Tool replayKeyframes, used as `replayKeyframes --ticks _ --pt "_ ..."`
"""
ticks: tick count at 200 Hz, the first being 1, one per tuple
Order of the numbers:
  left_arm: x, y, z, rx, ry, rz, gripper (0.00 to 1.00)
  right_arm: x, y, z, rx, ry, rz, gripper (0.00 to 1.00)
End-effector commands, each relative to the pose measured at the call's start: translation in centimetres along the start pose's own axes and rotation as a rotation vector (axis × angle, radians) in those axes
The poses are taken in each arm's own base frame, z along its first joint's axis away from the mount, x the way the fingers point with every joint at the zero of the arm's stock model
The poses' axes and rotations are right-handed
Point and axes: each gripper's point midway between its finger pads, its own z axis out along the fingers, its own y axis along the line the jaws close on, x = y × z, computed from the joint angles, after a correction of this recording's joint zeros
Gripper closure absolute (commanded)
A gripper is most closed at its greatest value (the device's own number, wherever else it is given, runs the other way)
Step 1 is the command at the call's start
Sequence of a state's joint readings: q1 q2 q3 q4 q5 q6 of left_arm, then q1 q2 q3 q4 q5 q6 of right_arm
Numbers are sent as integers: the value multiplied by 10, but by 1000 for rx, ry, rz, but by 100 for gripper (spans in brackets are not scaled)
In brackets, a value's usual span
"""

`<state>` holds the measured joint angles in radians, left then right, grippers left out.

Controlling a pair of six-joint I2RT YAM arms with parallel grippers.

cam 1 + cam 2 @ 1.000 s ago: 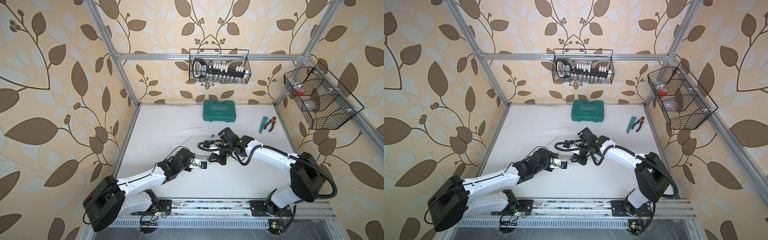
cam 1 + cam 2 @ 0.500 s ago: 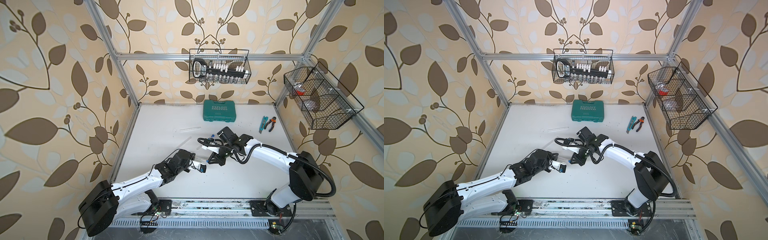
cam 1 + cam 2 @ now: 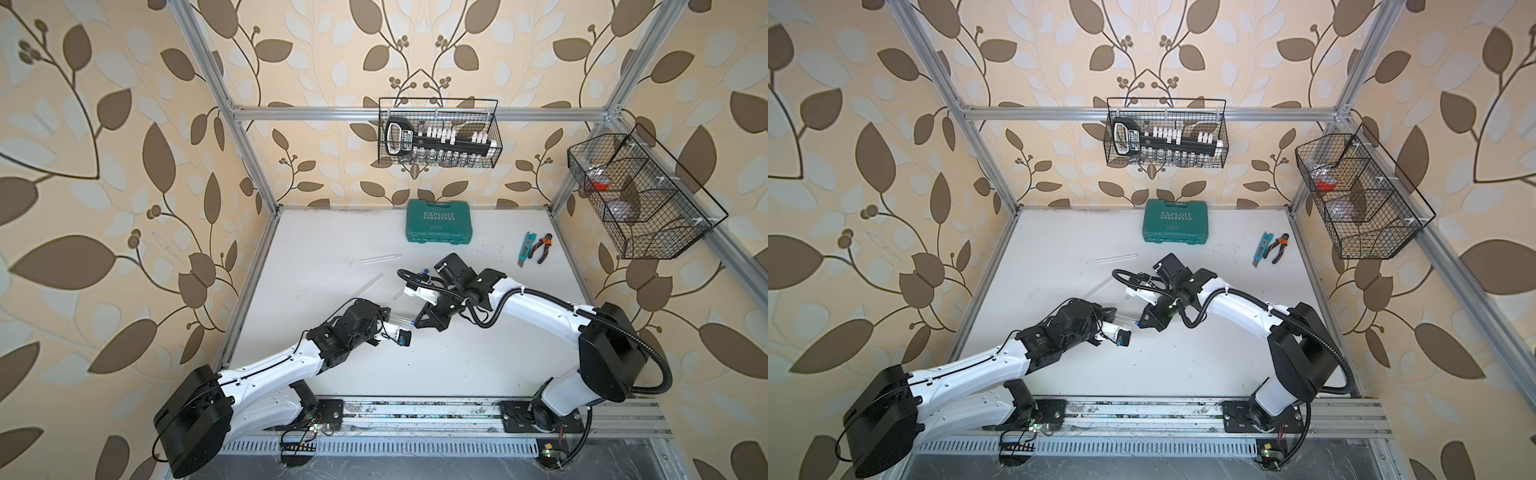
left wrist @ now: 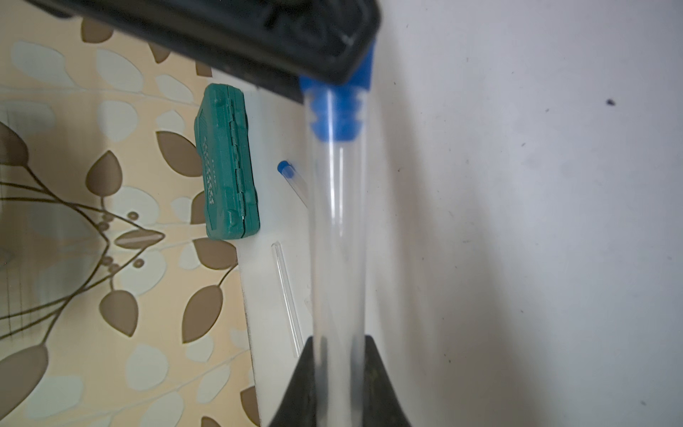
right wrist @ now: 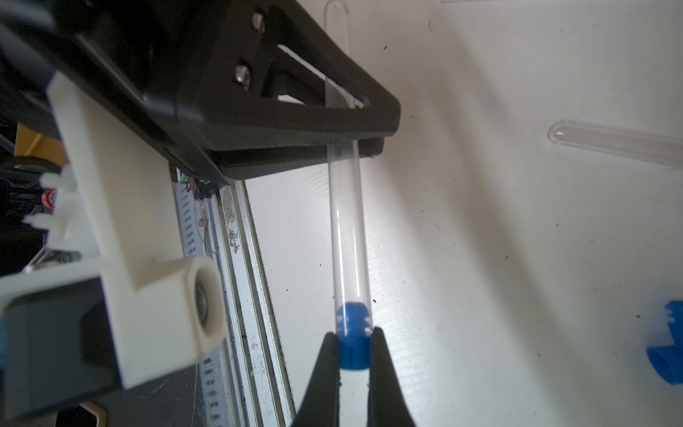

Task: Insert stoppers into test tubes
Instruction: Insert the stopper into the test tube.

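Note:
My left gripper [image 3: 390, 317] [image 4: 338, 344] is shut on a clear test tube [image 3: 400, 319] [image 4: 338, 229], held level above the white table [image 3: 457, 365]. At the tube's open end sits a blue stopper [image 4: 334, 111] [image 5: 353, 345], its ribbed part inside the tube. My right gripper [image 3: 417, 323] [image 5: 353, 342] is shut on the stopper's head. In both top views the two grippers meet tip to tip near the table's middle [image 3: 1137, 321]. Two more empty tubes [image 3: 380, 258] [image 3: 370, 284] lie behind. Another tube with a blue stopper [image 4: 286, 170] and a loose stopper [image 5: 669, 344] also lie on the table.
A green tool case [image 3: 439, 220] stands at the back. A cutter and pliers [image 3: 536, 248] lie at the back right. Wire baskets hang on the back wall [image 3: 438, 133] and the right wall [image 3: 644, 195]. A metal rail [image 3: 415, 415] runs along the front edge.
The left arm's elbow has shifted a little toward the front left. Both grippers stay shut and together at the tube's mouth.

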<state>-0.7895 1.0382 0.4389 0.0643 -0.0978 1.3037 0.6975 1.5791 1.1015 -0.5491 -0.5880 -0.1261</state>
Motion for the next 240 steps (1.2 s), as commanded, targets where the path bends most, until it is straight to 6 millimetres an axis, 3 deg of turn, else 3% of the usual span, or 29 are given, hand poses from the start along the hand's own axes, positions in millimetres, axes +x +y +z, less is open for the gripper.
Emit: replayKeyframes --ticks 1,40,67,77,87,93,112,130,151,187,211,240 --pt "-111 -13 -38 88 -590 98 100 -128 25 -44 20 -477 -316 94" --pt "-120 -7 -44 93 -642 43 100 -133 27 -45 24 -499 -316 91" --pt "-109 -8 -38 87 -577 -33 100 -135 34 -61 32 -538 -328 69" --pt "-102 -8 -34 76 -539 -63 100 -135 34 -72 43 -550 -316 56" --pt "-96 -6 -32 65 -512 -105 100 -132 40 -84 41 -554 -316 50" --pt "-93 -3 -32 56 -505 -143 100 -131 32 -99 67 -573 -295 47" --pt "-89 6 -37 32 -509 -273 100 -121 23 -138 90 -625 -189 46" --pt "-90 28 -46 13 -558 -498 100 -108 6 -171 156 -674 8 46" --pt "-96 58 -58 -9 -679 -817 100 -89 -2 -191 138 -685 315 48" --pt "-105 83 -67 34 -854 -1179 100 -78 35 -183 -203 -607 647 38" --pt "-111 88 -67 55 -903 -1190 100 -70 50 -167 -363 -520 784 34" --pt "-117 97 -70 40 -937 -1155 100 -79 65 -170 -461 -507 777 31"
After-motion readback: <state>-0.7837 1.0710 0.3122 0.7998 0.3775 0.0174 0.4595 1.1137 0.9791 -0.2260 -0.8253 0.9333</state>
